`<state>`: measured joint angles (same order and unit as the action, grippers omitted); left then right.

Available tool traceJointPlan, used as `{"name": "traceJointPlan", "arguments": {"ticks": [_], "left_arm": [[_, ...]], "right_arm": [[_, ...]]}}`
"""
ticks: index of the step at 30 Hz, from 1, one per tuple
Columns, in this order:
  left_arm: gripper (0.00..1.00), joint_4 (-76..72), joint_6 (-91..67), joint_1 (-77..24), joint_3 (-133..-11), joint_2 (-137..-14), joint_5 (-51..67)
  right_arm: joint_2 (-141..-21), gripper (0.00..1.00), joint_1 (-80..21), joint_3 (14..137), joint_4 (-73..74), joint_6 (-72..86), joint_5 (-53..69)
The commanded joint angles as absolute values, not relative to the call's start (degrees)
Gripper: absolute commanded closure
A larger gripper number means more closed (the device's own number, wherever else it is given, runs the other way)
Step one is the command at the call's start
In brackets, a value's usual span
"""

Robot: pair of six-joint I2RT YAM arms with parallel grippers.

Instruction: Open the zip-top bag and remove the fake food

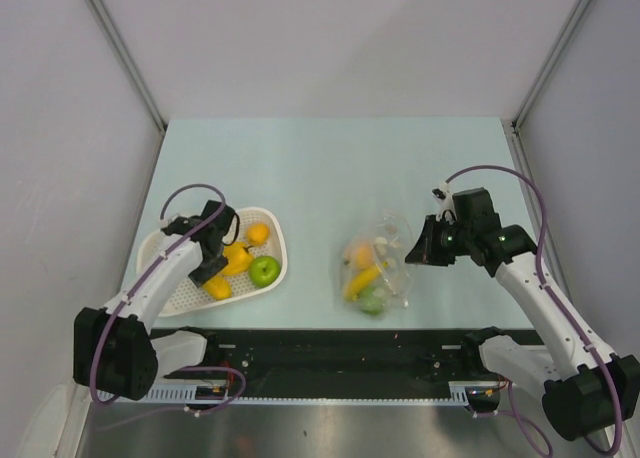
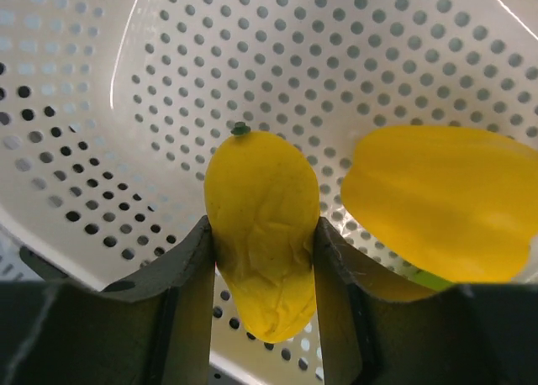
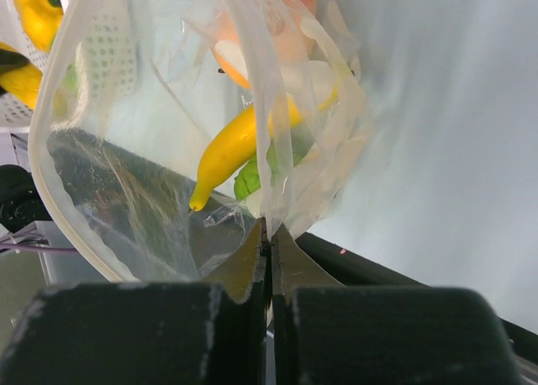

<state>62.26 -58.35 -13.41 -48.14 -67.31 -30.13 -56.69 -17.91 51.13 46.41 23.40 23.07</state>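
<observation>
Top external: the left gripper is hanging over the white basket at the left of the table, among a green apple, an orange piece and yellow pieces. The zip-top bag is lying on the table right of the basket, well apart from it, with fruit inside. The right gripper is meeting the bag's right edge.

Left wrist: the fingers are clamping a yellow fruit with a green stem nub, inside the basket. A second yellow piece is lying just beside it.

Right wrist: the fingers are pinching a fold of the bag's clear film, pressed together on it. Inside the bag a banana, a green piece and an orange fruit are showing.
</observation>
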Motion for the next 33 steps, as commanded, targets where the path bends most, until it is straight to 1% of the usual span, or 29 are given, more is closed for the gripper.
{"name": "traceJointPlan", "arguments": {"ticks": [1, 2, 3, 4, 6, 8, 11, 15, 16, 18, 19, 20, 21, 22, 24, 25, 26, 29, 31, 33], "left_arm": [[0.59, 61.2, -65.7, -12.9, -43.0, -67.8, -24.6], [0.48, 60.1, -65.5, -12.9, -42.7, -67.0, -24.5], [0.35, 60.1, -65.3, -12.9, -43.0, -66.3, -24.8], [0.13, 60.5, -65.0, -12.9, -43.2, -65.6, -25.3], [0.00, 61.3, -64.2, -12.9, -44.3, -62.9, -26.5], [0.00, 61.9, -62.0, -12.9, -45.3, -60.9, -27.2], [0.00, 62.2, -57.1, -12.9, -49.2, -58.6, -25.1], [0.01, 56.8, -51.2, -15.3, -54.5, -56.4, -15.1], [0.03, 51.6, -50.0, -18.3, -54.9, -55.4, -10.7], [0.09, 45.0, -49.2, -22.2, -56.2, -54.9, -6.5], [0.16, 38.0, -49.0, -26.8, -56.7, -55.2, -4.0], [0.18, 34.6, -49.0, -29.1, -57.2, -55.6, -2.6], [0.19, 30.8, -48.3, -31.3, -58.1, -56.6, -0.9], [0.20, 23.8, -47.6, -34.9, -58.6, -57.6, 1.0], [0.21, 18.7, -44.3, -38.9, -61.9, -62.2, 4.9], [0.23, 15.2, -42.9, -42.4, -63.4, -64.0, 6.4], [0.23, 14.2, -41.7, -44.2, -64.8, -68.1, 7.4], [0.28, 13.5, -35.9, -50.4, -73.4, -75.6, 9.5], [0.33, 14.6, -31.9, -53.6, -76.5, -79.3, 9.8], [0.39, 17.4, -30.1, -54.6, -80.5, -83.8, 10.9]], "right_arm": [[-56.5, 1.00, -17.8, 54.5, 44.2, 22.6, 24.7], [-56.5, 1.00, -17.7, 54.6, 44.2, 22.7, 24.8], [-56.3, 1.00, -17.7, 54.8, 44.2, 22.7, 25.0], [-56.2, 1.00, -17.8, 54.8, 44.4, 22.7, 25.1], [-55.7, 1.00, -17.7, 54.8, 44.8, 22.6, 25.3], [-55.5, 1.00, -17.7, 54.8, 45.2, 22.3, 25.6], [-55.5, 1.00, -17.7, 54.6, 45.5, 21.6, 26.0], [-55.9, 1.00, -17.7, 55.0, 46.1, 21.6, 27.2], [-55.9, 1.00, -17.8, 55.1, 46.1, 21.6, 27.6], [-56.0, 1.00, -17.8, 55.5, 46.0, 21.8, 27.9], [-56.0, 1.00, -17.8, 55.6, 45.8, 22.0, 28.2], [-56.3, 1.00, -17.8, 55.8, 45.8, 21.9, 28.3], [-56.5, 1.00, -17.8, 56.1, 45.8, 22.1, 28.4], [-56.7, 1.00, -17.8, 56.2, 45.8, 22.2, 28.7], [-57.0, 1.00, -17.8, 56.1, 45.3, 22.7, 29.3], [-57.1, 1.00, -17.9, 56.0, 45.0, 23.0, 29.7], [-57.1, 1.00, -17.8, 55.9, 44.7, 23.1, 29.9], [-57.6, 1.00, -17.8, 56.2, 44.3, 23.2, 30.0], [-57.9, 1.00, -17.8, 57.0, 44.2, 23.1, 29.6], [-58.1, 1.00, -17.8, 57.7, 44.0, 23.0, 28.9]]}}
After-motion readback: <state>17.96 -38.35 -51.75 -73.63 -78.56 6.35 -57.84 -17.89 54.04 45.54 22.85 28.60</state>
